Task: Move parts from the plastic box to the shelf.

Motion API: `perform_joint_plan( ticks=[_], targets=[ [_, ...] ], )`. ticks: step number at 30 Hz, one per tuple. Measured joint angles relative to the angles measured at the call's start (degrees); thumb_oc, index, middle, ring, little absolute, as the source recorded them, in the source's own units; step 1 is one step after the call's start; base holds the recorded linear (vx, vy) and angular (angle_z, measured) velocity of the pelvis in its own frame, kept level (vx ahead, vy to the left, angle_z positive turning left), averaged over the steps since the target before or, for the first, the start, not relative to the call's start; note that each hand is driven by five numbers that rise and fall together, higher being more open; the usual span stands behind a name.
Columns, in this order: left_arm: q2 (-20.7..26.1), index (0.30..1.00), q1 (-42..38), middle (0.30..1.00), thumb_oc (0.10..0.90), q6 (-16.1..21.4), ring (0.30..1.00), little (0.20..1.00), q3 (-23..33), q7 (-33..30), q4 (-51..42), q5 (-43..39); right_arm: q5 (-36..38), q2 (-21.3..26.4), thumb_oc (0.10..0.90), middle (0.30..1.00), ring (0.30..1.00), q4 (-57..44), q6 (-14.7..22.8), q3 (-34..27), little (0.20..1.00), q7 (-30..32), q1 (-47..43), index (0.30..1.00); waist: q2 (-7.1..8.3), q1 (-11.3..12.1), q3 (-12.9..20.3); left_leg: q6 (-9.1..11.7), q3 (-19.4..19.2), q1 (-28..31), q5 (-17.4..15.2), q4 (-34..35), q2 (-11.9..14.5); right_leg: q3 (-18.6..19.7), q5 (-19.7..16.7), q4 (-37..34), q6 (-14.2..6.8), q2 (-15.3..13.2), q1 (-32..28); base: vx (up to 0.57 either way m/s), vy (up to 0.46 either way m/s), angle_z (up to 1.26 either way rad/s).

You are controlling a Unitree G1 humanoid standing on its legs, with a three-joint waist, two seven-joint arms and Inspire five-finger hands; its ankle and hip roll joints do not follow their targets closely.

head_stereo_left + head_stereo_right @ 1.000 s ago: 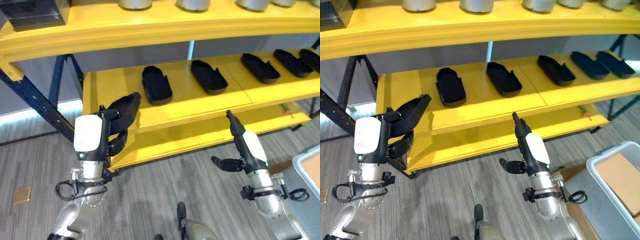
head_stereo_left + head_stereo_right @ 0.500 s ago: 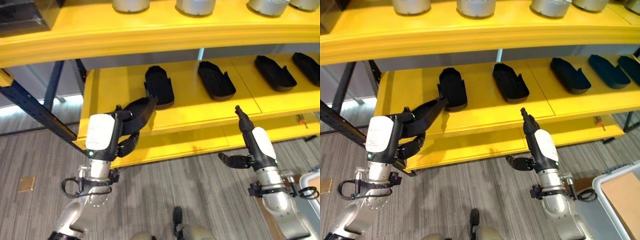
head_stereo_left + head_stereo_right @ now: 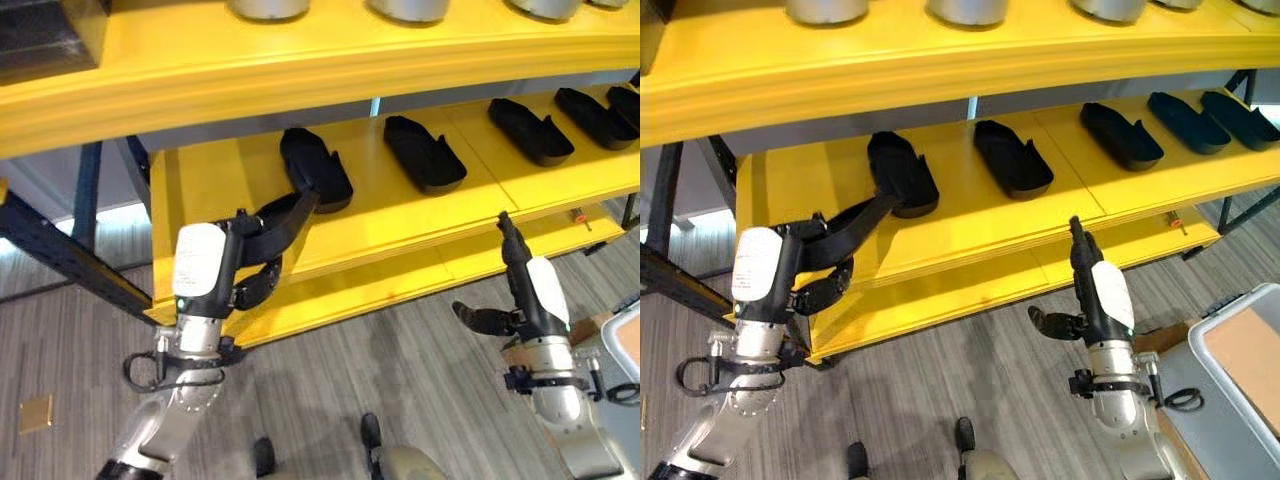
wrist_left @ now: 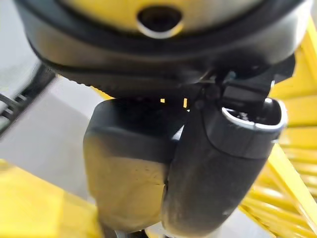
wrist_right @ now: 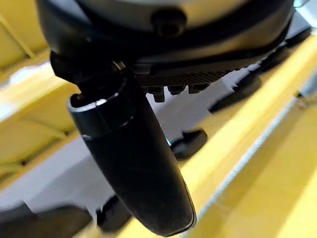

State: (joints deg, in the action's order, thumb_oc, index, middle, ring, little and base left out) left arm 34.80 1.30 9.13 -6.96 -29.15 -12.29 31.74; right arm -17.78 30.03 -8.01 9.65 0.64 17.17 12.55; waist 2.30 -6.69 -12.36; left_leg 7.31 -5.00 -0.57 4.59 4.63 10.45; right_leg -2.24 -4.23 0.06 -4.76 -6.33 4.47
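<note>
Grey wood-grain flooring point(image 3: 420, 350) runs under a tall yellow metal shelf point(image 3: 400, 215) on dark blue legs point(image 3: 70, 255). Round silver canisters point(image 3: 825, 10) stand along its top board, and a row of black moulded plastic parts point(image 3: 1012, 158) lies on the middle board, running from left to far right. At the right edge of the right eye view sits a pale grey plastic box point(image 3: 1215, 375) with a brown cardboard sheet point(image 3: 1252, 355) inside; the left eye view catches just a corner of it.

Left hand point(image 3: 240, 265) holds a long black moulded part point(image 3: 285, 215) at the near left of the middle board, fingers on top and thumb beneath, the part's far tip just at the leftmost part point(image 3: 315, 170) in the row; whether they touch is unclear. Its wrist view shows the held part point(image 4: 133, 173) close against the thumb point(image 4: 218, 168).

Right hand point(image 3: 1080, 290) hangs before the lower board, well right of the left, fingers straight and pressed together pointing up, thumb sticking out sideways, holding nothing
</note>
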Motion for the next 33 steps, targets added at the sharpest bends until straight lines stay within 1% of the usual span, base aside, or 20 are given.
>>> perform_joint_plan(
  ticks=[1, 3, 5, 7, 13, 16, 19, 20, 24, 26, 28, 31, 33],
  targets=[
    [0.0, 0.3, -0.03, 0.3, 0.4, -0.02, 0.3, 0.3, 0.26, -0.01, -0.15, -0.02, 0.0, -0.64, 0.9, 1.0, 1.0, -0.11, -0.04, 0.69, 1.0, -0.07, 0.57, 1.0, 0.72, 0.67, 0.46, -1.08, -0.88, 0.22, -0.47, 0.0, -2.09, 0.16, -0.43, -0.95, -0.68, -2.06, -0.37, 0.09, 0.174, -0.01],
    [0.21, 0.3, -0.33, 0.3, 0.4, -0.96, 0.3, 0.3, 0.54, -0.05, -0.13, 0.0, -0.14, -1.56, 0.9, 1.0, 1.0, -0.29, -0.14, 2.61, 1.0, -0.61, 0.28, 1.0, 1.61, 1.54, 0.98, -2.81, -1.01, 1.19, -1.25, 0.0, -5.37, -0.03, -1.52, -3.39, -2.96, -5.28, -2.65, 0.09, 0.141, 0.08],
    [0.25, 0.3, -0.31, 0.3, 0.4, -1.28, 0.3, 0.3, 0.52, -0.05, -0.14, 0.02, -0.18, -1.81, 0.9, 1.0, 1.0, -0.38, -0.16, 2.72, 1.0, -0.63, 0.26, 1.0, 1.86, 2.27, 1.13, -3.06, -1.22, 1.68, -1.43, 0.0, -5.73, 0.09, -1.93, -4.52, -3.64, -5.64, -3.57, 0.04, 0.044, 0.03],
    [0.24, 0.3, -0.33, 0.3, 0.4, -1.71, 0.3, 0.3, 0.78, -0.18, -0.14, 0.04, -0.2, -1.82, 0.9, 1.0, 1.0, -0.39, -0.3, 2.69, 1.0, -0.63, -0.25, 1.0, 2.4, 2.27, 1.47, -3.05, -1.16, 1.73, -1.45, 0.0, -5.47, 0.05, -1.92, -4.98, -3.75, -5.32, -3.91, 0.05, 0.019, -0.01],
    [-0.09, 0.3, -0.13, 0.3, 0.4, -1.79, 0.3, 0.3, 0.78, -0.21, -0.15, 0.24, -0.19, -1.76, 0.9, 1.0, 1.0, -0.51, -1.21, 2.57, 1.0, -0.63, -0.14, 1.0, 3.01, 2.01, 1.77, -2.66, -2.09, 2.12, -1.46, 0.06, -4.2, 0.29, -1.88, -4.99, -3.76, -4.07, -3.75, 0.02, -0.006, -0.09],
    [-0.18, 0.3, 1.5, 0.3, 0.4, -1.79, 0.3, 0.3, 1.59, -0.21, -1.14, 0.56, -0.19, -1.76, 0.9, 1.0, 1.0, -0.51, -1.32, 2.57, 1.0, -0.66, 1.18, 1.0, 3.58, 1.91, 2.15, -2.44, -2.46, 2.38, -1.49, 0.25, -3.57, 0.47, -1.89, -5.0, -3.61, -3.5, -3.75, 0.06, -0.008, -0.08],
    [-0.18, 0.3, 2.99, 0.3, 0.4, -1.97, 0.3, 0.3, 2.63, -0.29, -1.99, 0.65, -0.19, -1.75, 0.9, 1.0, 1.0, -0.51, -1.35, 2.53, 1.0, -0.67, 1.65, 1.0, 4.13, 2.03, 2.52, -2.63, -2.42, 2.38, -1.71, 0.24, -3.37, 0.44, -1.91, -5.0, -3.42, -3.28, -3.77, 0.0, 0.0, 0.0],
    [-0.18, 0.3, 3.03, 0.3, 0.4, -2.91, 0.3, 0.3, 2.78, -0.62, -1.96, 0.67, -0.19, -1.75, 0.9, 1.0, 1.0, -0.51, -1.35, 2.57, 1.0, -0.7, 1.65, 1.0, 4.36, 2.13, 2.72, -2.19, -2.4, 2.36, -1.43, 0.14, -3.38, 0.42, -1.93, -5.0, -3.4, -3.3, -3.77, 0.0, 0.0, 0.0],
    [-0.2, 0.3, 3.19, 0.3, 0.4, -4.76, 0.3, 0.3, 3.36, -1.94, -1.79, 0.98, -0.19, -1.75, 0.9, 1.0, 1.0, -0.51, -1.34, 2.59, 1.0, -1.43, 1.65, 1.0, 4.99, 2.12, 3.27, -2.19, -2.35, 2.31, -1.42, 0.04, -3.39, 0.36, -1.94, -5.0, -3.39, -3.3, -3.75, 0.0, 0.0, 0.0],
    [-0.2, 0.3, 3.2, 0.3, 0.4, -5.66, 0.3, 0.3, 4.32, -2.45, -1.1, 2.77, -0.2, -1.75, 0.9, 1.0, 1.0, -0.51, -1.33, 2.61, 1.0, -1.69, 1.64, 1.0, 5.23, 2.07, 3.44, -2.19, -2.35, 2.3, -1.42, 0.04, -3.39, 0.36, -1.94, -5.0, -3.39, -3.3, -3.75, 0.01, -0.017, 0.0],
    [-0.32, 0.3, 3.11, 0.3, 0.4, -7.82, 0.3, 0.3, 6.09, -4.26, 2.33, 5.21, -0.19, -1.75, 0.9, 1.0, 1.0, -0.51, -1.33, 2.6, 1.0, -1.88, 2.01, 1.0, 5.18, 2.0, 3.72, -2.17, -2.4, 2.33, -1.41, 0.04, -3.22, 0.39, -1.94, -5.0, -3.39, -3.14, -3.73, 0.02, -0.046, -0.02],
    [-0.39, 0.3, 3.08, 0.3, 0.4, -10.49, 0.3, 0.3, 7.64, -4.49, 5.51, 6.67, -0.19, -1.75, 0.9, 1.0, 1.0, -0.51, -1.33, 2.6, 1.0, -2.34, 2.53, 1.0, 5.19, 1.81, 3.73, -2.04, -2.44, 2.33, -1.33, 0.04, -2.91, 0.43, -2.0, -5.01, -3.3, -2.85, -3.68, 0.01, -0.022, -0.01],
    [-0.45, 0.3, 3.08, 0.3, 0.4, -11.35, 0.3, 0.3, 8.17, -4.5, 7.27, 7.97, -0.2, -1.74, 0.9, 1.0, 1.0, -0.51, -1.33, 2.61, 1.0, -2.77, 2.66, 1.0, 5.2, 1.5, 3.74, -1.91, -2.5, 2.31, -1.25, 0.04, -2.61, 0.46, -2.08, -5.01, -3.18, -2.55, -3.6, 0.0, -0.015, -0.01]
  ],
)
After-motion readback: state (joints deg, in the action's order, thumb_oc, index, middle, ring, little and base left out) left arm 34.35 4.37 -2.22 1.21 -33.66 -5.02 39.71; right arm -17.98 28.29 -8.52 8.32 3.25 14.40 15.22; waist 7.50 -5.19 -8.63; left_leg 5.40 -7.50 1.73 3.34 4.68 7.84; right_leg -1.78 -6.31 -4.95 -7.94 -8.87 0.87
